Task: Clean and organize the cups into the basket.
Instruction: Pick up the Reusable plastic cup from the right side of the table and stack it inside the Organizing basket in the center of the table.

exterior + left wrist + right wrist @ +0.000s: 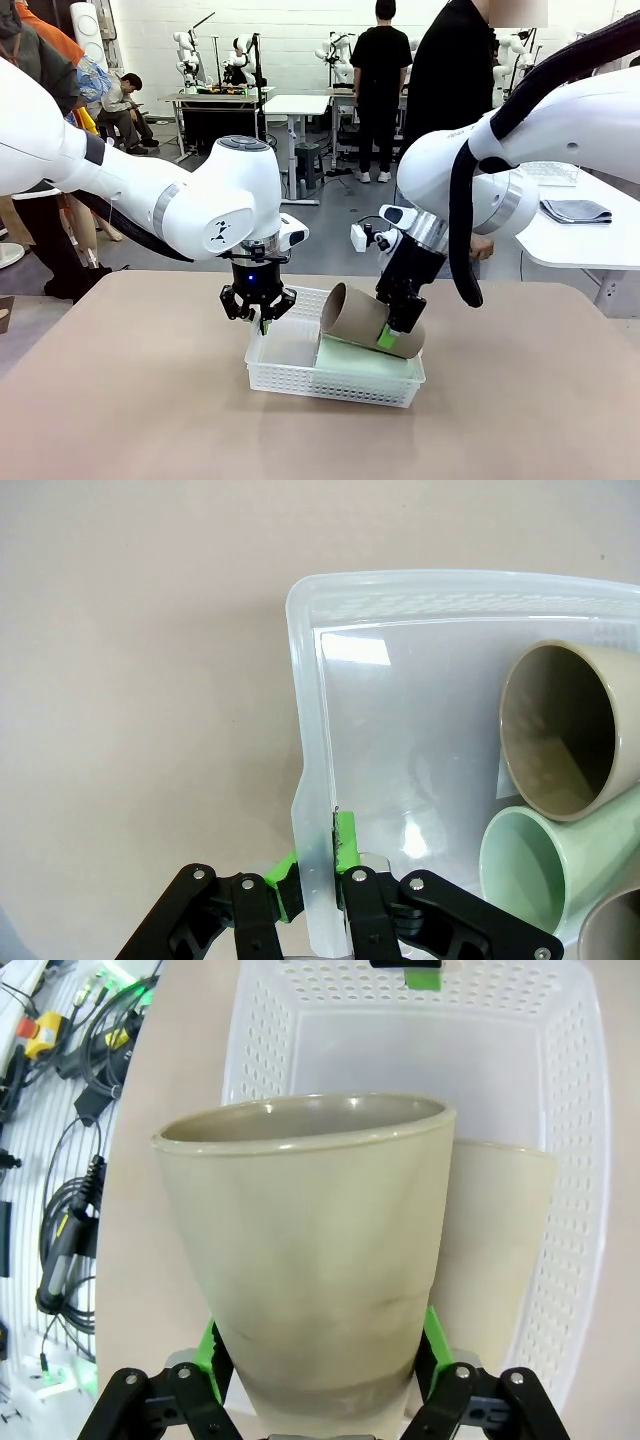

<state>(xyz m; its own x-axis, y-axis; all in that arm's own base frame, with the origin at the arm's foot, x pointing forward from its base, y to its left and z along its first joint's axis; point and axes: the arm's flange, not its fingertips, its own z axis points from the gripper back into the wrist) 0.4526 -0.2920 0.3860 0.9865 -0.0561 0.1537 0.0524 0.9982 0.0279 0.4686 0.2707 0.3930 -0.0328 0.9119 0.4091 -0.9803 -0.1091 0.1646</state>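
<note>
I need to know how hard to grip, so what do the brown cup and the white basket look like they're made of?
Brown cup: likely hard plastic, smooth, matte with a faint sheen at the rim.
White basket: likely thin molded plastic; perforated walls, and light shows through its glossy rim in the left wrist view.

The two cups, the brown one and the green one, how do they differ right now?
The brown cup is tan; the green cup is pale mint. The brown cup is clamped near its base by the right gripper and held tilted over the basket, while the green cup lies on its side inside the basket, with no gripper on it. The brown cup sits above the green cup. Both are tall, tapered and handleless.
</note>
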